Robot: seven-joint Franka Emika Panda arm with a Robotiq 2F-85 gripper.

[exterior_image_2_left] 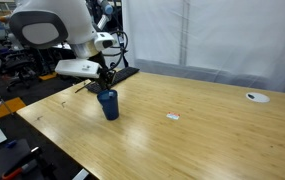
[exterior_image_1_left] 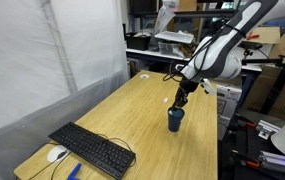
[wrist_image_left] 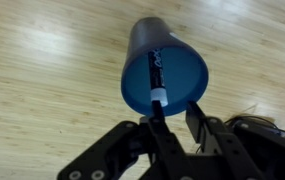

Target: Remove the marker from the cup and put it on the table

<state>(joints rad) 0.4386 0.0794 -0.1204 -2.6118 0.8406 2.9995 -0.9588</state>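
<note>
Hand: the hand (wrist_image_left: 174, 118) hangs just above the cup. Its 2 fingers are apart, with a gap wider than the marker. It grips nothing yet.
Marker: the marker (wrist_image_left: 156, 75) is inside the cup. It leans on the wall with its whitish end up. That end sits close to 1 finger, not in the middle of the gap.
Cup: the cup (wrist_image_left: 189, 72) stands upright on the bench (wrist_image_left: 52, 100). Both exterior views show the hand (exterior_image_1_left: 182, 98) right over the cup (exterior_image_1_left: 175, 119).
Risk 1: the marker is off to the side, so 1 finger may touch it first and push it away across the cup.
Risk 2: a finger may bump the rim on the way down. The cup looks light, so I think it could tip or slide.
Risk 3: a pinch on only the tip may be weak. The marker could slip and drop back in.
Risk 4: if the marker drags on the wall while going up, the cup may come along and fall over.
Risk 5: the marker is round, so it may roll once it lies on the bench.
</note>
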